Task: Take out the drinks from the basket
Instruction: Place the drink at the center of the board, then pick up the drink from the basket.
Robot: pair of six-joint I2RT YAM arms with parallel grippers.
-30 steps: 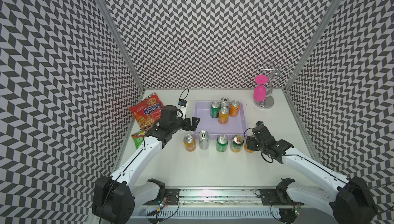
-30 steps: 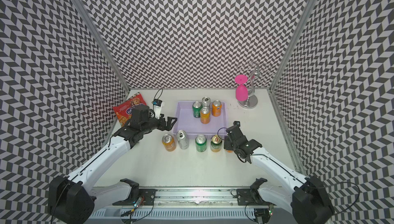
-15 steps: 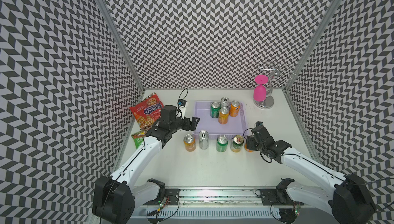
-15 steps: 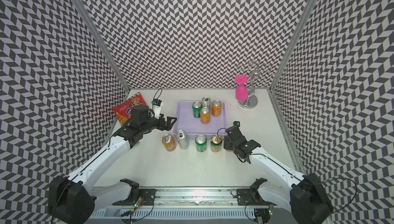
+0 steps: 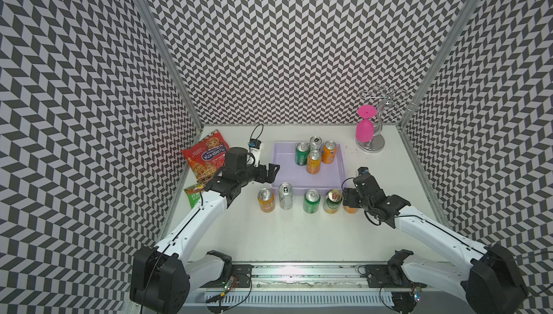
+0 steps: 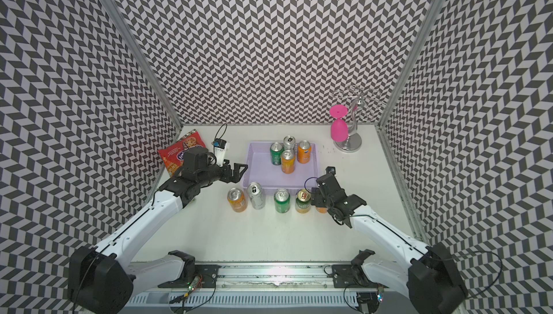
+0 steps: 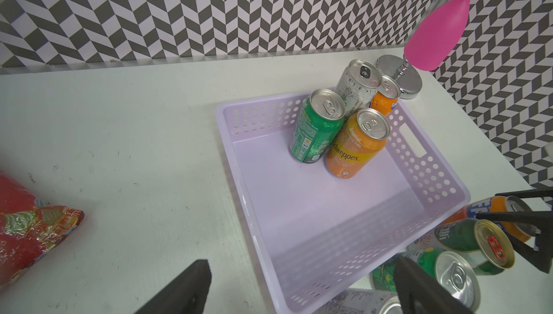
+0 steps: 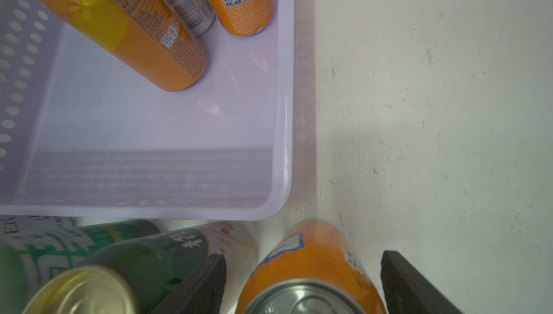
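The lavender basket (image 5: 276,160) (image 6: 253,163) (image 7: 299,207) (image 8: 149,118) holds several drinks in its far right corner: a green can (image 5: 302,154), a silver can (image 5: 315,142) and two orange cans (image 5: 329,152) (image 5: 313,162). In front of it stand an orange (image 5: 265,204), a silver (image 5: 285,196), a green (image 5: 311,201) and a green-and-gold can (image 5: 332,201). My right gripper (image 5: 348,200) (image 8: 303,260) is open astride another orange can (image 8: 314,246) at the row's right end, with gaps on both sides. My left gripper (image 5: 273,173) (image 7: 302,267) hangs open and empty at the basket's near left corner.
A red snack bag (image 5: 206,157) and a green one (image 5: 193,197) lie by the left wall. A pink goblet hangs on a chrome stand (image 5: 369,145) at the back right.
My right gripper's jaws have spread away from the orange can, which stands on the table. Both arms have stayed about where they were.
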